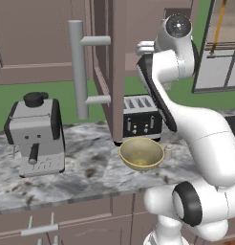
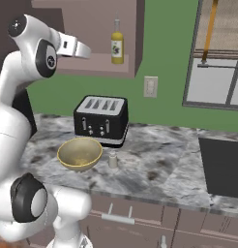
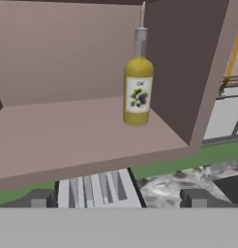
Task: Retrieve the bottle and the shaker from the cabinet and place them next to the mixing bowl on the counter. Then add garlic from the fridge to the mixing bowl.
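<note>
The yellow-olive bottle stands upright on the shelf of the open cabinet, near its right wall. My gripper is open in front of the shelf, a short way from the bottle and lower left of it, with nothing between its fingertips. From the right base view the gripper hovers at the cabinet's left opening, left of the bottle. On the counter the tan mixing bowl sits in front of the toaster. The small pale shaker stands just right of the bowl.
The open cabinet door with its long grey handle hangs over the counter, left of my arm. A black toaster sits under the cabinet. A coffee machine stands at the left. A dark panel lies at the right.
</note>
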Controlling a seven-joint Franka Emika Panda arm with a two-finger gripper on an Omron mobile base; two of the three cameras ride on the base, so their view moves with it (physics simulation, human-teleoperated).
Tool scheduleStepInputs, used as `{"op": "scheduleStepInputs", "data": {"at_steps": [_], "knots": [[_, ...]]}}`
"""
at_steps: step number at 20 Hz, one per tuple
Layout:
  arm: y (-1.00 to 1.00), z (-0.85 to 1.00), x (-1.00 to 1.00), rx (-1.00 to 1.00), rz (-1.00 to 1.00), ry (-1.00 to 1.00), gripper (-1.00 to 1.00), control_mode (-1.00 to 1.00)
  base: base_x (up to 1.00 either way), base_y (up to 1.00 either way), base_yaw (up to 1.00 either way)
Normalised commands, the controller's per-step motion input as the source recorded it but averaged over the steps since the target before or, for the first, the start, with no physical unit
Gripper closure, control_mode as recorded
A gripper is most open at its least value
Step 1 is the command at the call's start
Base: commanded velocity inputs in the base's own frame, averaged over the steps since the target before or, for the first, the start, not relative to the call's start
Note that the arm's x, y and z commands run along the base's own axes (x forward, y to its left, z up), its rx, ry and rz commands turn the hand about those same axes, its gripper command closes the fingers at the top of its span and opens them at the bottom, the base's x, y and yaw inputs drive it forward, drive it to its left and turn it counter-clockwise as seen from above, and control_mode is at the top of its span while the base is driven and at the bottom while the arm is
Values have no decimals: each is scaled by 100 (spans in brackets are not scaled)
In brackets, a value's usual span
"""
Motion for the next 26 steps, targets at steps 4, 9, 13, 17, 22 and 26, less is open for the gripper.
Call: {"op": "scheduleStepInputs", "data": {"at_steps": [4, 9, 13, 17, 22, 26], "knots": [[-21, 0, 42, 0, 0, 0, -100, -100, 0, 0, 0], [-33, 4, 30, 2, -4, 0, -100, -100, 0, 0, 0], [-12, 0, 30, 0, -18, 0, -100, -100, 0, 0, 0], [0, 0, 26, 0, -23, 0, -100, -100, 0, 0, 0], [0, 0, 12, 4, -8, 0, -100, -100, 0, 0, 0], [0, 0, 19, 4, 1, 0, -100, -100, 0, 0, 0]]}}
